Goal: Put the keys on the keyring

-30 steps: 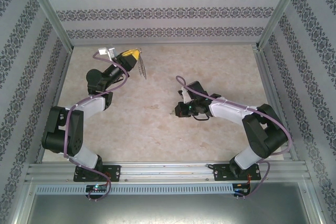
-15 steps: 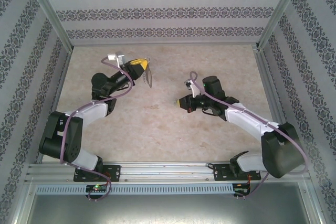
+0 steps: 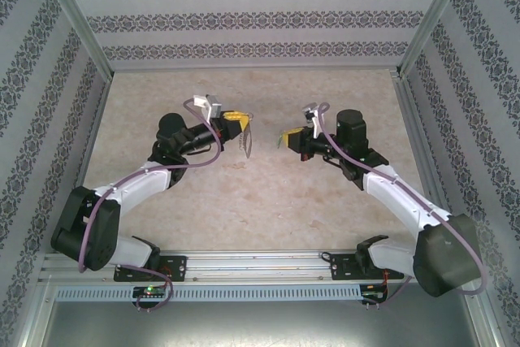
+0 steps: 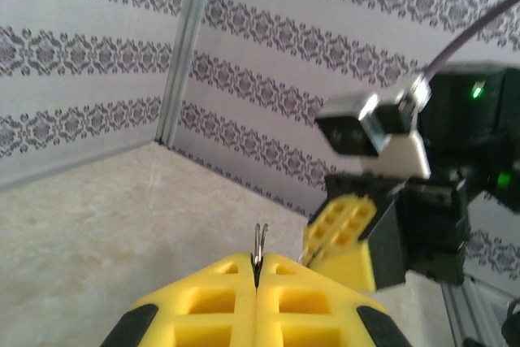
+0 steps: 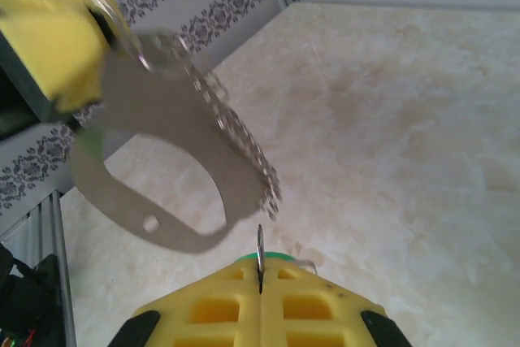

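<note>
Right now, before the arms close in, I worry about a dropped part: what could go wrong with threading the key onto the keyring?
1. The keyring hangs by one end from the left gripper, its chain dangling; it may swing and spoil the aim.
2. Only a sliver of the key shows past the shut fingers of the right gripper, so a push could slip it out.

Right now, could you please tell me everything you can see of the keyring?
The keyring is a flat, grey, matte metal oblong loop with a small hole near one end and a chain of small shiny pieces along one side. It hangs in the air above the table, tilted, pinched at its top end by the shut left gripper. The right gripper points at its lower edge; whether anything touches there is unclear.
</note>
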Robot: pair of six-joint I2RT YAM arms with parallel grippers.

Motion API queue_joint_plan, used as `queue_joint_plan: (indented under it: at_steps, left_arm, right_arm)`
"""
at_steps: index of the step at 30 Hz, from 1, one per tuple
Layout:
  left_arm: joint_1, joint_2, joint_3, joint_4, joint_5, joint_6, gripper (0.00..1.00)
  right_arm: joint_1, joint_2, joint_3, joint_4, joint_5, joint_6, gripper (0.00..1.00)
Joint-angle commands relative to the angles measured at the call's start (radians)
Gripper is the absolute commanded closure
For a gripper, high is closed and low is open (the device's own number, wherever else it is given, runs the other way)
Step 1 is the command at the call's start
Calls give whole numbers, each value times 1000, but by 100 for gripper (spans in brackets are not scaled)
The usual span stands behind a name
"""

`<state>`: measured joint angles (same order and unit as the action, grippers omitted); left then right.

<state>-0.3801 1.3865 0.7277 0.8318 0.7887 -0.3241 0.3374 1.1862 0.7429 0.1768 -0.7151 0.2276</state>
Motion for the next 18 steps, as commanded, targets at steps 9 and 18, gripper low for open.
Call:
queue_joint_plan:
  at_steps: [9,18]
  left_arm:
    - [-79,-7,108,-225,-28,204,100]
    - [-142,-39,156,-406,-162,423,100]
  right_arm:
    - [-1,-48,66,61,-40,-49,100]
    - [20,-39,94,8,-72,-96,100]
